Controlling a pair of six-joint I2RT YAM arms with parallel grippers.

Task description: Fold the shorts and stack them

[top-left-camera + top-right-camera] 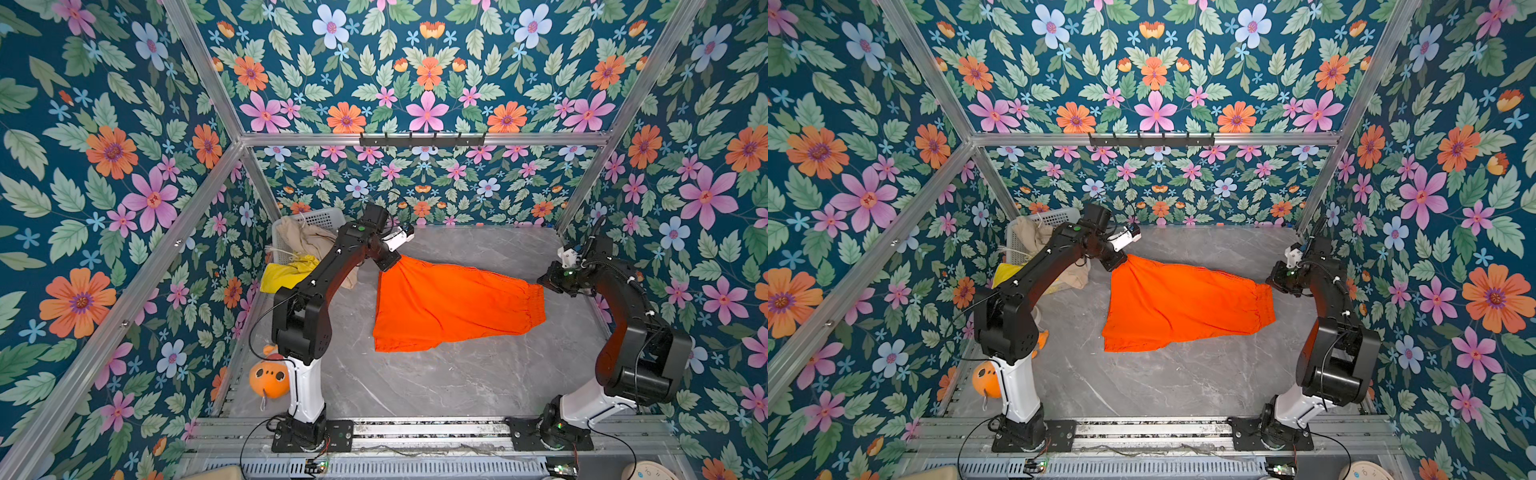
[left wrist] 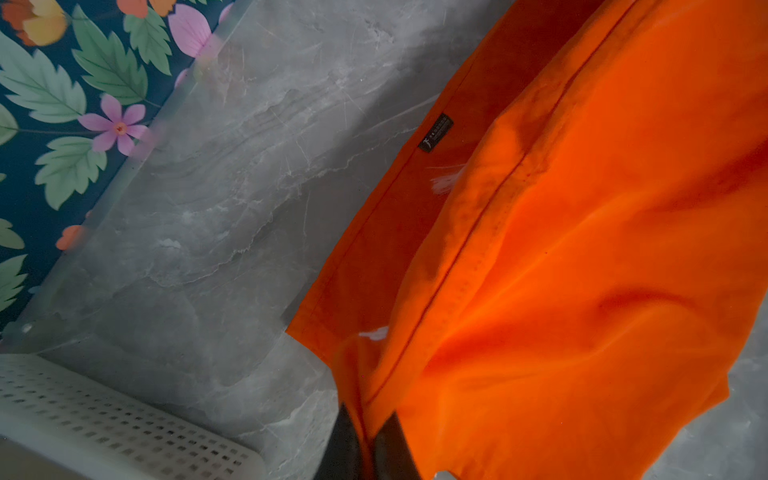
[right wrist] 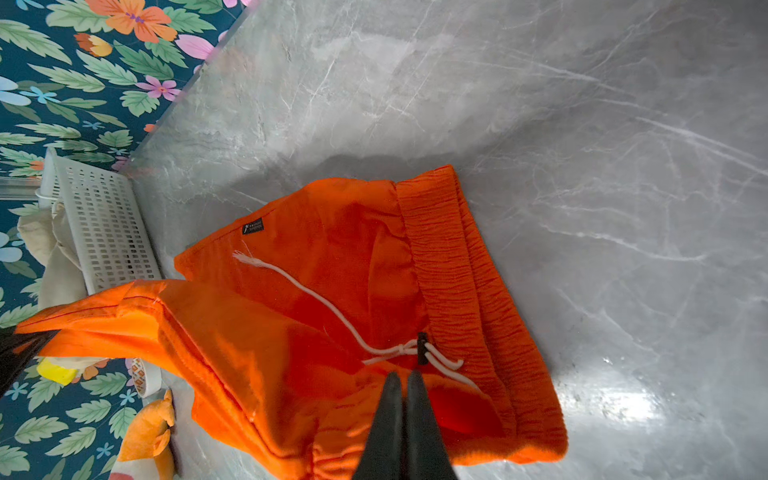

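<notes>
— As both arms reach in over the grey marble-patterned table [image 1: 415, 382], where are the bright orange cloth shorts [image 1: 449, 303]?

— Spread across the middle of it, with the near edge resting on the surface and the far edge lifted. The left gripper [image 1: 388, 264] pinches a leg-hem corner. The right gripper [image 3: 403, 411] is pressed together on the end of the elastic waistband.

— Which step is this?

— Folding the first pair in half, I judge. The beige cloth shorts [image 1: 309, 241] and yellow cloth shorts [image 1: 282, 272] hang over the white perforated plastic basket [image 1: 324, 217], untouched.

— And next?

— Probably lowering both held ends together, keeping the cloth taut so it lands flat.
</notes>
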